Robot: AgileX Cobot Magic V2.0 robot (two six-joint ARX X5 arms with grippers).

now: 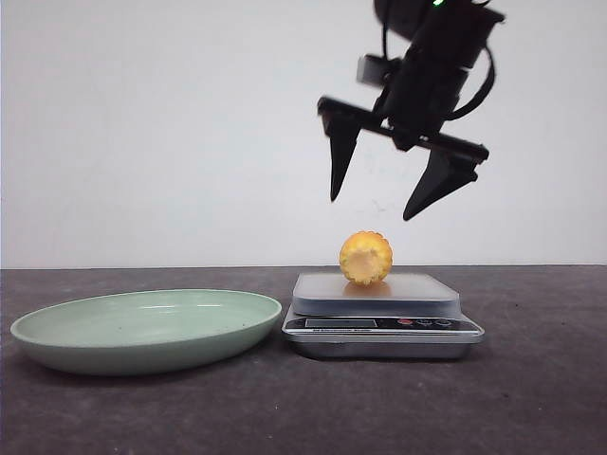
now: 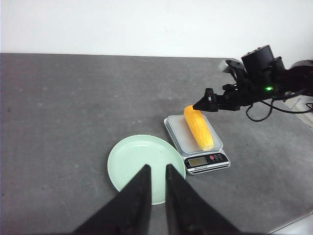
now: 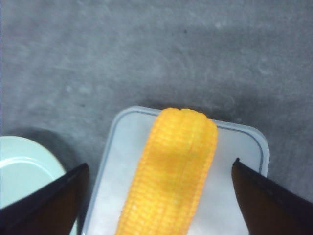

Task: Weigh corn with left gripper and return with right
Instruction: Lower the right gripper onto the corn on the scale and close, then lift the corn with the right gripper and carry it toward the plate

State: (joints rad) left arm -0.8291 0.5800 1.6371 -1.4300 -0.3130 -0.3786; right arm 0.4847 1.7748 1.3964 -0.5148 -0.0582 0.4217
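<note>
The corn [image 1: 366,257] lies lengthwise on the silver kitchen scale [image 1: 379,327], its pale cut end facing the front camera. My right gripper [image 1: 371,209] hangs open a short way above it, fingertips pointing down to either side of the cob. In the right wrist view the corn [image 3: 171,176] sits between the two wide-apart fingers, untouched. My left gripper [image 2: 156,167] is out of the front view. It is held high and back over the plate [image 2: 139,156], fingers nearly together with only a thin slit and nothing in them. From there I see the corn [image 2: 199,128] and the right gripper [image 2: 205,100] above it.
A shallow pale-green plate [image 1: 142,327] sits directly left of the scale, almost touching it. The scale [image 2: 205,160] has its display and buttons on the near side. Dark grey tabletop surrounds both, with a white wall behind.
</note>
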